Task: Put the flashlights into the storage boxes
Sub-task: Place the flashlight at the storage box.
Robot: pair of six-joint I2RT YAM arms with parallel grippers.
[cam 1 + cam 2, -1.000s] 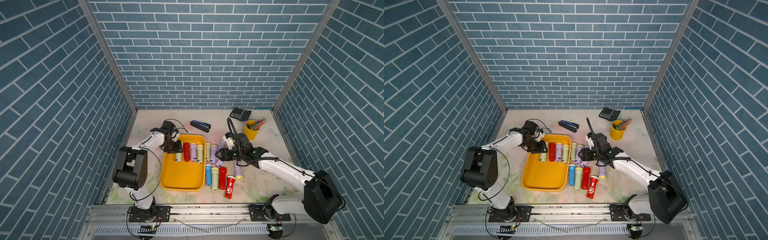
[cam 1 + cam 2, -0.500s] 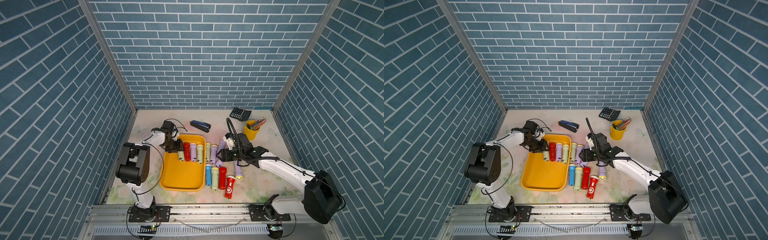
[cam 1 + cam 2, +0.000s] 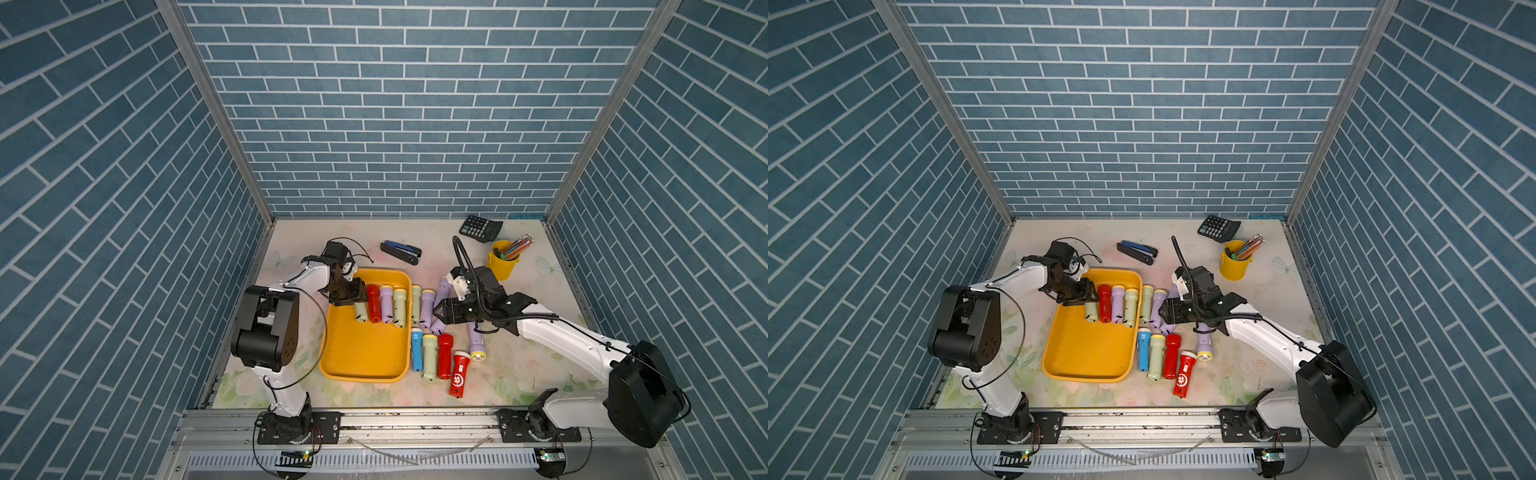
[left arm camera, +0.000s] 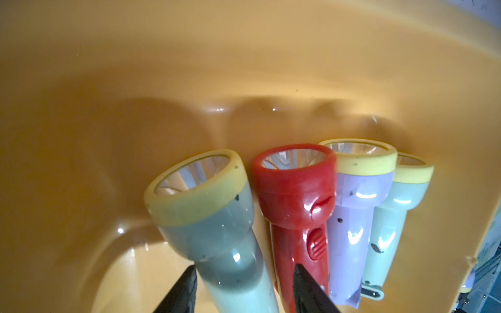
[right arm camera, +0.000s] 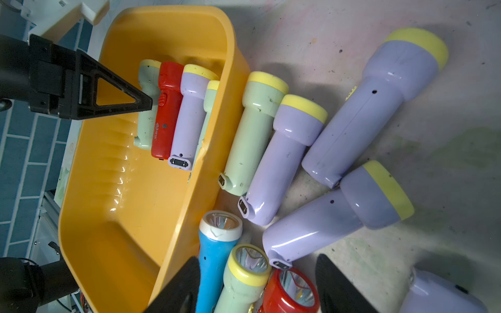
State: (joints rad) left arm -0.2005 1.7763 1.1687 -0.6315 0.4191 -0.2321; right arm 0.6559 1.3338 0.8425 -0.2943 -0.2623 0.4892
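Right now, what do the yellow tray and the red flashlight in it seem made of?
Yellow tray: probably moulded plastic, glossy, glints on its ribbed wall. Red flashlight: probably hard plastic, shiny, highlights on its body, ridged switch.

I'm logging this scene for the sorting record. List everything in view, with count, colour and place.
flashlights in the tray: 4; pale green, red, lilac, pale green; side by side at its far end.
flashlights on the table: 9; four lilac, two pale green, two red, one blue; beside the tray, on the side of the right arm.
tray: 1, yellow-orange, mid-table nearer the left arm.
hand tool: 1, blue and black, behind the tray.
calculator: 1, black, far corner.
pencil cup: 1, yellow, holding coloured pencils, by the calculator.
table: 1, pale floral.
left pincer: 1, black, open, astride the end pale green flashlight in the tray.
right pincer: 1, black, open, over the flashlights on the table.
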